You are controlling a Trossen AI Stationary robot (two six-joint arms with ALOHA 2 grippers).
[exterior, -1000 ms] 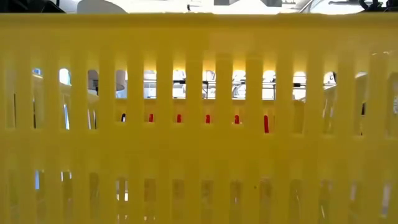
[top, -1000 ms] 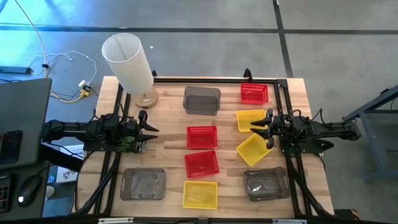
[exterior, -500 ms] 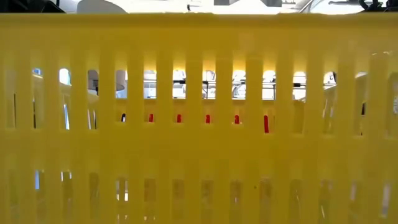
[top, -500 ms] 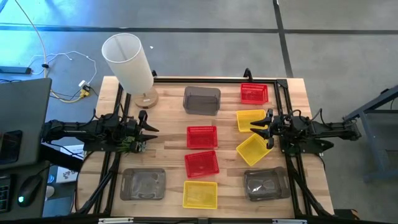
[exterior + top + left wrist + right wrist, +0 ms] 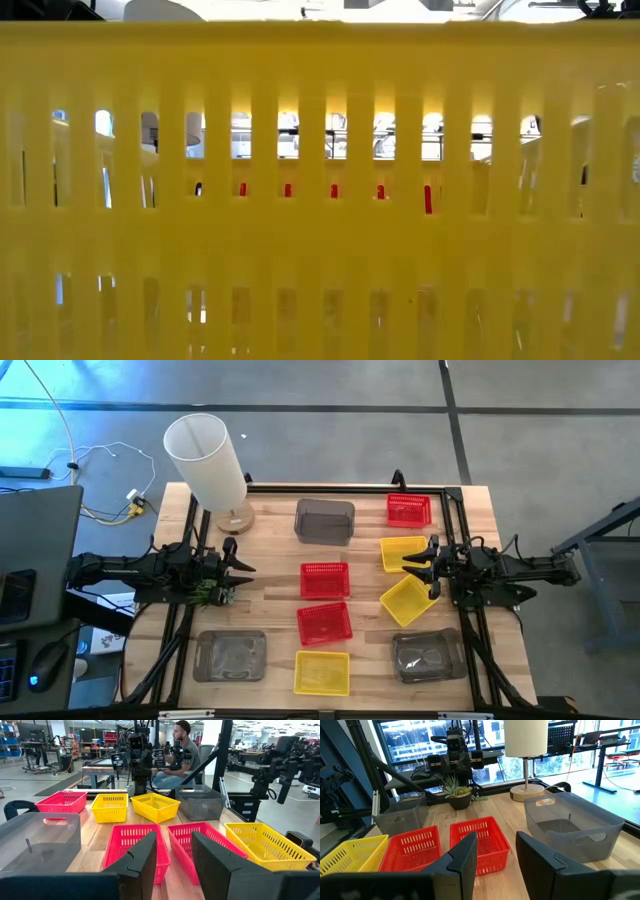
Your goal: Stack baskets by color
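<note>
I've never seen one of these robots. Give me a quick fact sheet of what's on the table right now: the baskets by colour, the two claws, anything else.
red baskets: three, none stacked; one at the far right, two mid-table
yellow baskets: three, separate; two near the right gripper, one at the near edge
grey baskets: three, separate; far middle, near left, near right
left gripper: open, empty, at the left side
right gripper: open, empty, between two yellow baskets
other: white lamp, far left corner
stacking: not started

three red baskets (image 5: 325,580), three yellow baskets (image 5: 322,672), three grey baskets (image 5: 325,520), one white cylinder (image 5: 206,457)
</note>
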